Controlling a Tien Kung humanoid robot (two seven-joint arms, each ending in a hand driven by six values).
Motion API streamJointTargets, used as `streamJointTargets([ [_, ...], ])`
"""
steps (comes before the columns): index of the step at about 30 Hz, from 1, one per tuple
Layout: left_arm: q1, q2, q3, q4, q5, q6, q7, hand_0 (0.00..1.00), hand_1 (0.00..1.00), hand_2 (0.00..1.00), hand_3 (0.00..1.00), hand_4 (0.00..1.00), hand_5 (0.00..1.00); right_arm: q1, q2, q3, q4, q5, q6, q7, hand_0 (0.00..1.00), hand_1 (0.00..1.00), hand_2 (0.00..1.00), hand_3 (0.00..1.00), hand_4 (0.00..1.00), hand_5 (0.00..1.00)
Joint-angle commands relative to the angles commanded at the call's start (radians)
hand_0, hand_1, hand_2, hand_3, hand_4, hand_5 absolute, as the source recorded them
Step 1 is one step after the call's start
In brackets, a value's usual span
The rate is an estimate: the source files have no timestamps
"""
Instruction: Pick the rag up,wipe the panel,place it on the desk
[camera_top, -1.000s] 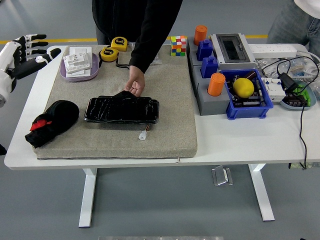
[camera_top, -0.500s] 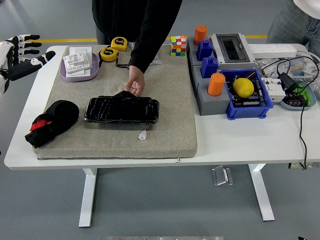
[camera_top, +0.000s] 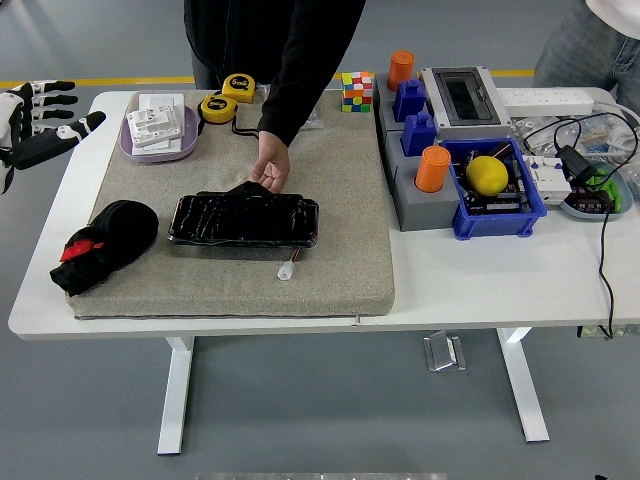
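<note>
Rag, black with a red patch, lies on the grey mat left of the glossy black panel. My left hand hovers up-left of the panel, fingers spread, empty. A person's hand touches the panel's far edge.

A glossy black panel, perhaps plastic, lies on a rough grey felt-like mat beside a matt black cloth rag.
</note>
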Motion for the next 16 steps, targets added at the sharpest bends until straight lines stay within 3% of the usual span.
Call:
streamJointTargets([
  [16, -0.005, 0.001, -0.009, -0.001, 0.015, -0.004, 0.010, 0.565, 0.720, 0.756, 0.769, 0.916, 0.422, 0.001, 0.005, -0.002, 0.001, 0.010, 0.003, 0.003, 0.761, 0.573, 0.705, 0.603, 0.998, 0.551],
])
